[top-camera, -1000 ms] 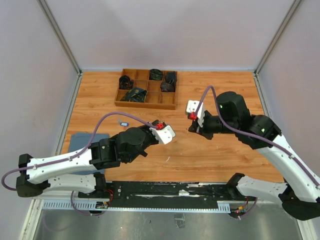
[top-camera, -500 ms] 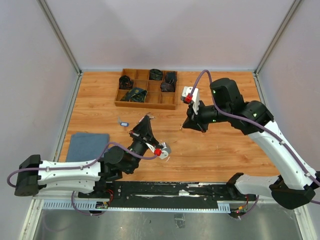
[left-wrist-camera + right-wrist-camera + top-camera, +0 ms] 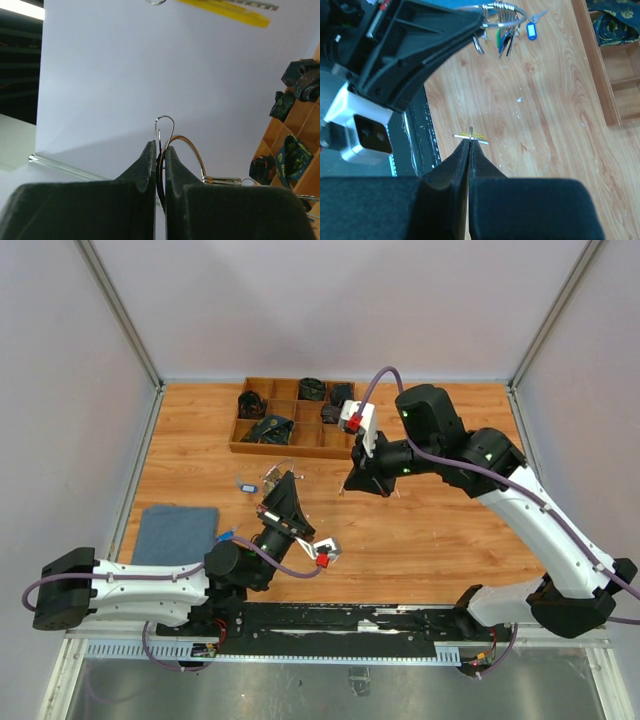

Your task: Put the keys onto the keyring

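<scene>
My left gripper (image 3: 284, 480) points upward near the table's middle left, shut on the thin silver keyring (image 3: 164, 123). In the left wrist view (image 3: 160, 145) the wire loop rises from between its pads. In the right wrist view the keyring (image 3: 504, 12) carries several keys (image 3: 504, 39) that hang below it. My right gripper (image 3: 347, 487) hovers a short way to the right of the ring. It is shut (image 3: 470, 142) on a key with a yellow head (image 3: 471, 136), which lies crosswise at its tips. That yellow key (image 3: 229, 10) also shows at the top of the left wrist view.
A wooden compartment tray (image 3: 293, 448) holding dark items stands at the back. A small blue tag (image 3: 245, 485) lies on the table left of the keyring. A blue-grey cloth (image 3: 177, 530) lies at the front left.
The left arm swung round and tipped its gripper upward with the keyring. The right arm carried the yellow key leftward, closer to the ring.
</scene>
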Robot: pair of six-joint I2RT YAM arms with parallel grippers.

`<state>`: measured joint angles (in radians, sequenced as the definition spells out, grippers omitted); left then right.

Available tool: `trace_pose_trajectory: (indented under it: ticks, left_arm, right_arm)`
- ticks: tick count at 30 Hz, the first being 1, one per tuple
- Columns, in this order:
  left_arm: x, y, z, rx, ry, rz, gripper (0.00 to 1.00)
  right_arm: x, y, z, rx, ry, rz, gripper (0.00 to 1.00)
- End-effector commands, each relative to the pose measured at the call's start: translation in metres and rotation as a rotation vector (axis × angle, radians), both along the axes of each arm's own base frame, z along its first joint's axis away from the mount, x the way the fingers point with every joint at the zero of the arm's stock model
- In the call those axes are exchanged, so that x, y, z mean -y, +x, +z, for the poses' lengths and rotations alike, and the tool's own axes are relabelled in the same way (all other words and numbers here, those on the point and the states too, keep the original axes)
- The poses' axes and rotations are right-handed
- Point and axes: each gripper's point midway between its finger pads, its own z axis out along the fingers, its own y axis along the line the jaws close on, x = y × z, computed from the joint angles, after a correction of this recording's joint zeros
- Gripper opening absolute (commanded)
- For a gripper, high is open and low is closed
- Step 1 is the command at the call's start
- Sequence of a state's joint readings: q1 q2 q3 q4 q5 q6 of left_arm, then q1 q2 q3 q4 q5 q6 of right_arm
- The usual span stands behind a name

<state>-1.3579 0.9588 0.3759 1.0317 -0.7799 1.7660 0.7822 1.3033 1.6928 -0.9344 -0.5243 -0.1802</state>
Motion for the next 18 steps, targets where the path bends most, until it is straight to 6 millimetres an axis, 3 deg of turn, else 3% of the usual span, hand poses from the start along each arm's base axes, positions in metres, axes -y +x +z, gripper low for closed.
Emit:
trace_pose_trajectory:
  ticks: [1, 9, 18]
  left_arm:
    - [0.001, -0.004, 0.004, 0.063, 0.071, 0.018, 0.0]
    - [0.001, -0.002, -0.005, 0.074, 0.167, 0.053, 0.01]
    - [0.004, -0.002, -0.005, 0.1, 0.197, 0.07, 0.01]
  right_arm:
    - [-0.021, 0.001, 0.015, -0.012, 0.054, -0.022, 0.0]
    - [-0.047, 0.0, 0.01, -0.079, 0.046, 0.005, 0.0]
    - [-0.063, 0.002, 0.0, -0.161, 0.03, 0.007, 0.01]
